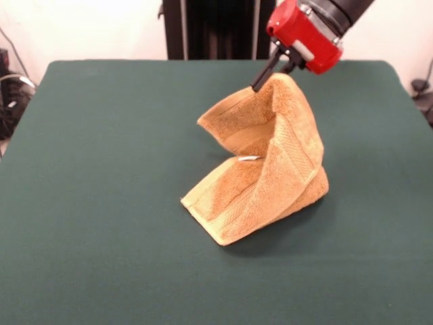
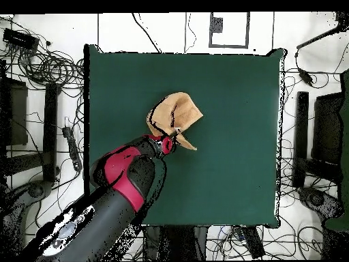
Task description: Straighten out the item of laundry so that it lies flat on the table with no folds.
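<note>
Towel (image 1: 270, 169), mustard-tan terry cloth, hangs partly lifted near the middle of the green bench (image 1: 101, 203) as we see it from the front view. Its upper corner is pinched by the pincer (image 1: 267, 76), whose dark fingers are clenched on the cloth at the peak. From that peak the cloth drops in a steep, tent-like drape. One hemmed flap opens toward the picture's left below the pincer, and a lower fold spreads onto the bench at the front, where its hem and flat woven band show. The lower part rests on the green cloth; the upper part is clear of it.

We see the red and black arm (image 1: 304, 34) come down from the picture's top right, so the towel lies directly under and in front of the pincer, slightly to its left.

From the overhead view, the towel (image 2: 178, 112) sits just above the bench's (image 2: 232, 82) centre, bunched into a curled shape. The pincer (image 2: 169, 142) meets it at its lower edge, with the arm (image 2: 126, 177) reaching in from the bottom left. Cables (image 2: 48, 68) lie on the floor beside the bench.
</note>
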{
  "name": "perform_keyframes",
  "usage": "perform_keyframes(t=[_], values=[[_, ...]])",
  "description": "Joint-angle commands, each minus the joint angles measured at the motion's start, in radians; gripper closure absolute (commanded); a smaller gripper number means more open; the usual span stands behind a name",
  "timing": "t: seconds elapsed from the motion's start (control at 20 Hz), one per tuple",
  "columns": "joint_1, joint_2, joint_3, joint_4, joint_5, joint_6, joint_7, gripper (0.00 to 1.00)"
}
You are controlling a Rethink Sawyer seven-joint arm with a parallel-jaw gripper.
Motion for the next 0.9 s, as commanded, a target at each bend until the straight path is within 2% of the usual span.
perform_keyframes(t=[0.05,0.9], values=[[0.043,0.055,0.039,-0.009,0.108,0.071,0.297,1.0],[0.054,0.026,0.051,-0.028,0.143,0.157,0.268,1.0]])
